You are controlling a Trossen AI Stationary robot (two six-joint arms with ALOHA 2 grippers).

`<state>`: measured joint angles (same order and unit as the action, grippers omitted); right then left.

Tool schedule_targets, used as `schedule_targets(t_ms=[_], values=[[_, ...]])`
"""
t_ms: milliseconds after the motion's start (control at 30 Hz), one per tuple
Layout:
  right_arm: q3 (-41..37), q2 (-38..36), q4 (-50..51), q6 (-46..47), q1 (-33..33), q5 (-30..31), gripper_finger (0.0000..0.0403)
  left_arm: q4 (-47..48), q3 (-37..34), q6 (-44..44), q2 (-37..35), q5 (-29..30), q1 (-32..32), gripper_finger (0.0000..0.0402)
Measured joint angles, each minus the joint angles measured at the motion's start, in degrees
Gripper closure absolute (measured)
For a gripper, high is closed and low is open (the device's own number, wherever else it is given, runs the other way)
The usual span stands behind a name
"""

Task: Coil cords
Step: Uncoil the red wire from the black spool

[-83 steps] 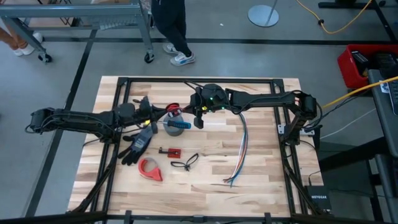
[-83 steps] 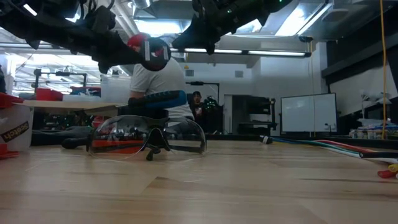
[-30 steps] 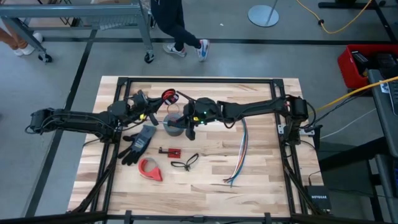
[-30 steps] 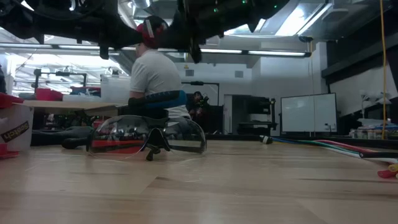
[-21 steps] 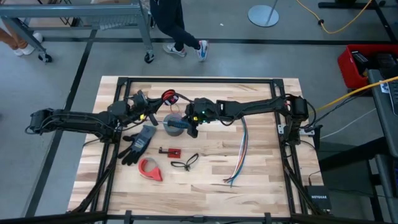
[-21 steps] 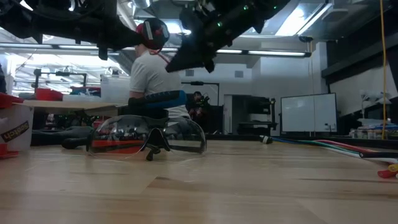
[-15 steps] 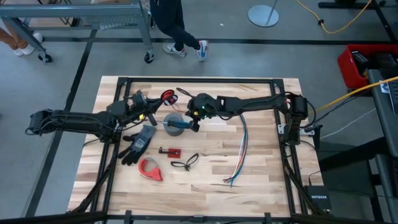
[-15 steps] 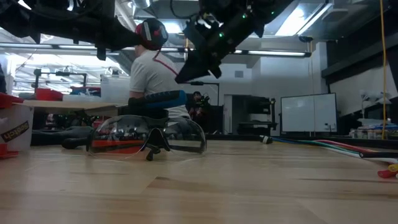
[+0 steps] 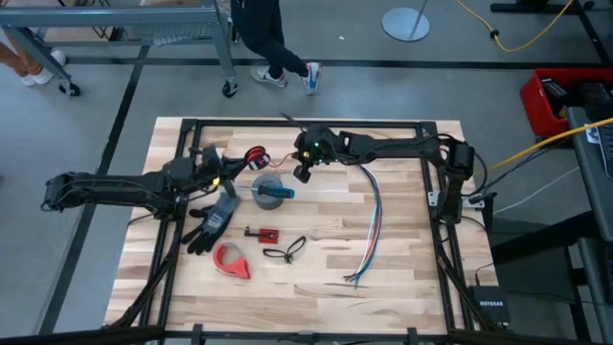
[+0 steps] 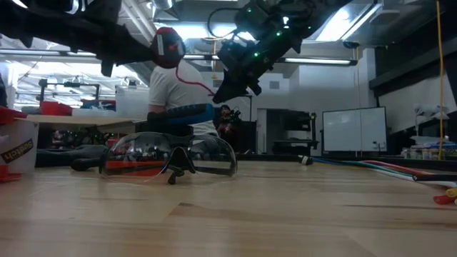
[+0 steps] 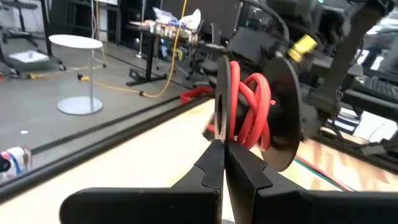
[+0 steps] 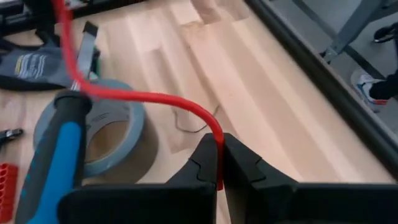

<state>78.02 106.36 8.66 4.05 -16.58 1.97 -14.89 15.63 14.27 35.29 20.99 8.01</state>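
Near the table's (image 9: pixel 402 287) far edge, the left gripper (image 9: pixel 239 161) is clamped on the black spool carrying the coiled red cord (image 9: pixel 256 154), held above the surface. The right gripper (image 9: pixel 299 173) pinches the cord's free end just beside the grey tape roll (image 9: pixel 269 188).

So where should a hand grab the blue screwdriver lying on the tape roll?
Probably by the blue screwdriver's thick handle, coming straight down from above. It lies flat across the grey tape roll, so the handle bridges the hole with room beneath for fingers on either side.
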Motion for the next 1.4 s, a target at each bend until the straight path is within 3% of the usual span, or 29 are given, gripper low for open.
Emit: schedule_targets(t_ms=[300,500,800,1100,1400], values=[[0.00,-5.07,-5.24,-1.55,-2.64,-0.03,0.0395,4.75,-0.01,2.48,-1.43,-0.04,-2.76,0.0401],[0.00,-8.23,-12.65,-1.55,-2.63,-3.58,0.0395,6.55,0.01,3.17,-1.40,-0.02,-3.62,0.0401],[0.00,-9.35,-25.30,4.51,-1.42,-18.38,0.0395,7.08,0.01,3.95,-0.95,1.24,-3.59,0.0401],[0.00,-9.02,-24.60,4.51,5.75,-22.69,0.0395,6.42,0.00,3.79,-0.95,5.37,-2.97,0.0401],[0.00,-9.02,-16.96,3.18,11.11,-23.08,0.0395,3.94,0.00,3.63,-0.97,6.97,-0.35,0.0401]])
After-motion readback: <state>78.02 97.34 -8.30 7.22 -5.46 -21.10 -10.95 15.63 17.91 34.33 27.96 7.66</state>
